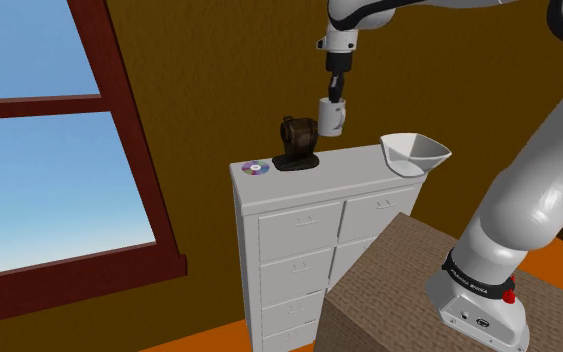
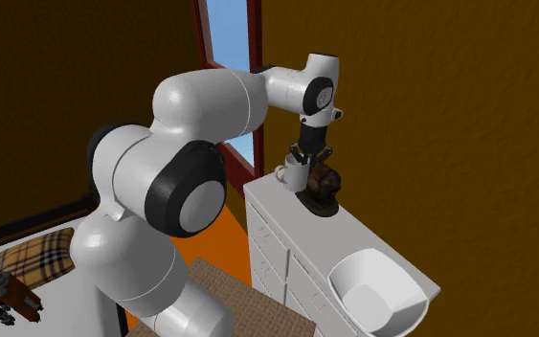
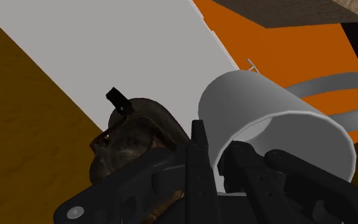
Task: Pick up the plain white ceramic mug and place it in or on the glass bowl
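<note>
The white mug hangs above the white dresser, pinched at its rim by the gripper, well apart from the bowl. It is best carried level and lowered only once over the bowl's middle. Beyond the mug from the bowl stand a dark ornament, a disc and a red-framed window.

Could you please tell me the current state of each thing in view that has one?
gripper: shut on the mug's rim.
white mug: held clear above the dresser, roughly upright.
white bowl: empty, upright on the dresser top.
drawers: all shut.
disc: lying flat on the dresser.
dark brown object: standing on the dresser.
</note>
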Robot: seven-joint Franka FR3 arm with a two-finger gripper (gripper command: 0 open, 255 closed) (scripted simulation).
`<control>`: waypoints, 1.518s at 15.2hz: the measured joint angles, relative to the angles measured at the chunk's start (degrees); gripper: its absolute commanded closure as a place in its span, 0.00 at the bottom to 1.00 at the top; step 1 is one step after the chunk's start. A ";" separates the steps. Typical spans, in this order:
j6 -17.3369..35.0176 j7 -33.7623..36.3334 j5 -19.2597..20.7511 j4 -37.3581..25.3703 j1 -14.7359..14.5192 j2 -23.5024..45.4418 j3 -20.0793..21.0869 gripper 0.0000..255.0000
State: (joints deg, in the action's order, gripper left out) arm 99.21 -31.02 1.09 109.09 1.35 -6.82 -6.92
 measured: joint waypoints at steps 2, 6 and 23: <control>-0.03 -2.49 0.52 1.34 1.20 -1.40 -1.44 1.00; -0.13 -6.86 1.83 4.78 3.35 -5.10 -4.05 1.00; -1.30 -29.41 7.44 5.67 12.88 -8.82 -18.60 1.00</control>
State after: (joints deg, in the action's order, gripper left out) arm 97.90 -60.42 8.53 114.76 14.24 -15.64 -25.52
